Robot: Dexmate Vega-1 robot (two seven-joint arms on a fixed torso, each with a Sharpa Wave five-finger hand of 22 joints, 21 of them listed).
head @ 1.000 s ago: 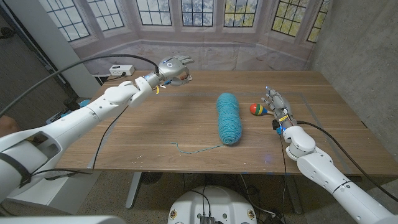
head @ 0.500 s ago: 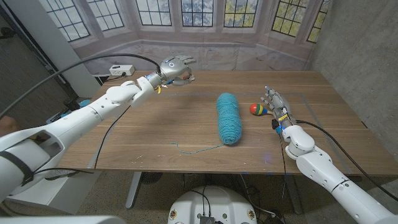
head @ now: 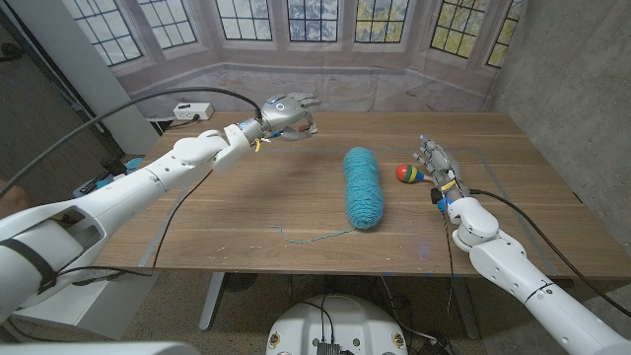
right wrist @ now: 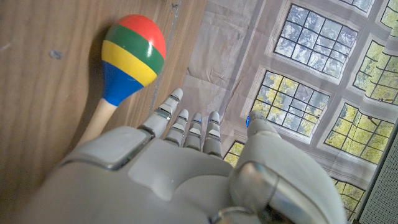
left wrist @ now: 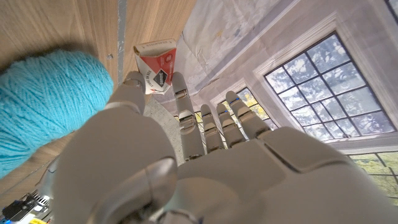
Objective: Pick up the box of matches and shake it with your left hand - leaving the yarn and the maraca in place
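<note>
Left hand (head: 288, 108) shifted slightly rightward along table's (head: 246, 212) far edge, gripping matchbox (left wrist: 155, 65), mostly hidden in head view; wrist view shows red-white label. Right hand (head: 438, 163) open beside maraca (head: 407, 174).

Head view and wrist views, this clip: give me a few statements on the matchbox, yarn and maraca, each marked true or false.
1. The left robot hand holds the matchbox above the table. True.
2. The turquoise yarn skein lies mid-table with a loose strand trailing. True.
3. The right robot hand grips the maraca. False: the maraca lies on the table beside it, untouched.
4. The maraca is plain white. False: it has red, green, yellow and blue bands.
</note>
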